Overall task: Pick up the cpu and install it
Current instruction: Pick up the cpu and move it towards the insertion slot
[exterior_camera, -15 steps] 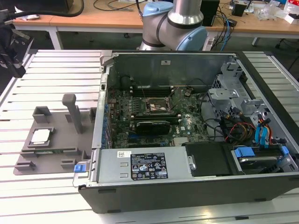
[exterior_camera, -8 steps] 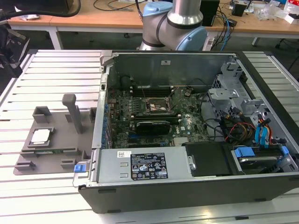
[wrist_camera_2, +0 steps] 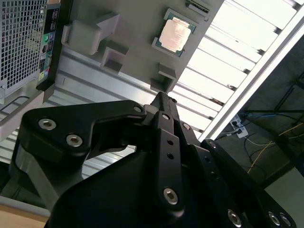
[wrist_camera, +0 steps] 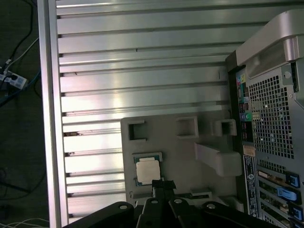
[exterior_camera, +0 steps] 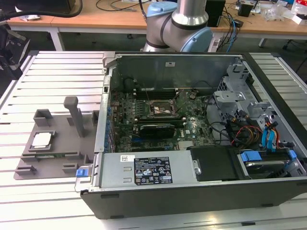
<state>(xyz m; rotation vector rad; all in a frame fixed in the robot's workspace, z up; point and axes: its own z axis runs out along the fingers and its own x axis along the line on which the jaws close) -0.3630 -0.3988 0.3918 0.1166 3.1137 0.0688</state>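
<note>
The cpu [exterior_camera: 42, 140] is a small silvery square chip lying flat in a recess of the grey plastic tray [exterior_camera: 60, 152] on the exterior view's left. Both wrist views show the cpu [wrist_camera_2: 175, 32] [wrist_camera: 147, 171] from well above, resting in the tray [wrist_camera_2: 128, 45] [wrist_camera: 187, 145]. My gripper [wrist_camera_2: 163, 97] [wrist_camera: 163, 184] hangs high over the tray, its black fingertips together with nothing between them, close to the cpu in the picture but far above it. The black socket frame [exterior_camera: 163, 109] lies on the motherboard inside the open computer case [exterior_camera: 192, 124].
The tray carries a tall grey post [exterior_camera: 75, 115] and several raised blocks. The open case has a power supply [exterior_camera: 146, 168] at its front, cables and drive cages on the exterior view's right. Everything stands on a slatted aluminium table [exterior_camera: 53, 72]. The arm's body [exterior_camera: 180, 24] rises behind the case.
</note>
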